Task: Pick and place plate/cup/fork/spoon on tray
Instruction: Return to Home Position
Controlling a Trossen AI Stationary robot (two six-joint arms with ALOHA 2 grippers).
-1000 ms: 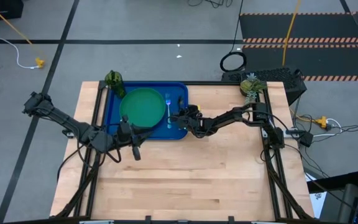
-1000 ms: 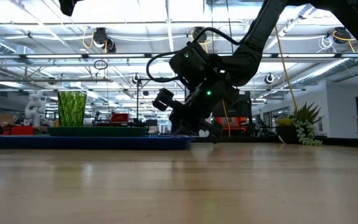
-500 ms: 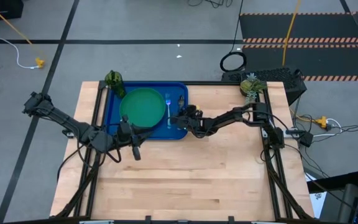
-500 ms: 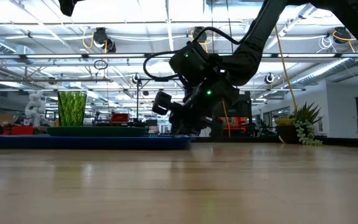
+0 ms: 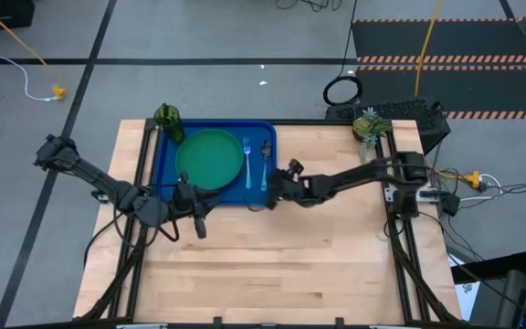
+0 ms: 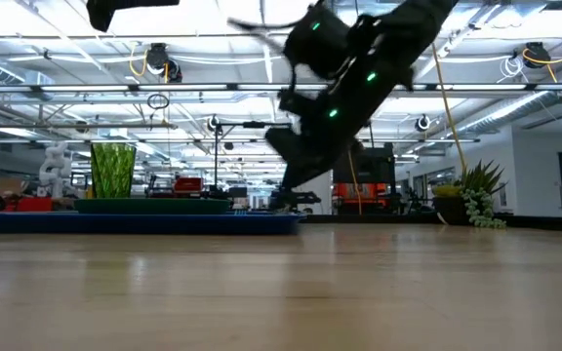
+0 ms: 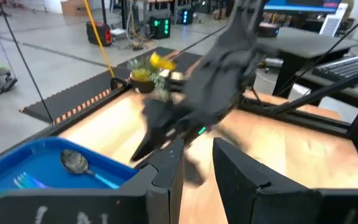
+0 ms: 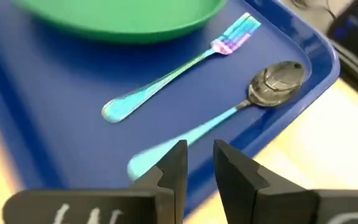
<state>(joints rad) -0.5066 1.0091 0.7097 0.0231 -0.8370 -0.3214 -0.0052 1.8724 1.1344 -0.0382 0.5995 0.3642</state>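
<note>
Left gripper (image 5: 201, 222): parked lower left of the tray (image 5: 164, 174), fingers a narrow gap apart, nothing held.
Spoon (image 5: 266, 164): laid on the tray's right strip, long axis up-down.
Right gripper (image 5: 272, 189): nearer arm, just below-right of it, fingers slightly parted, empty.

wooden table (image 5: 281, 265), small potted plant (image 5: 366, 126), black keyboard (image 5: 409, 111)

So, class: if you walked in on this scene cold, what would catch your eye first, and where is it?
The bright blue tray at the table's far left stands out first, with the big green plate on it and the fork and spoon laid side by side next to the plate. Next comes the right gripper, empty at the tray's near right corner. The left gripper waits just in front of the tray.
</note>
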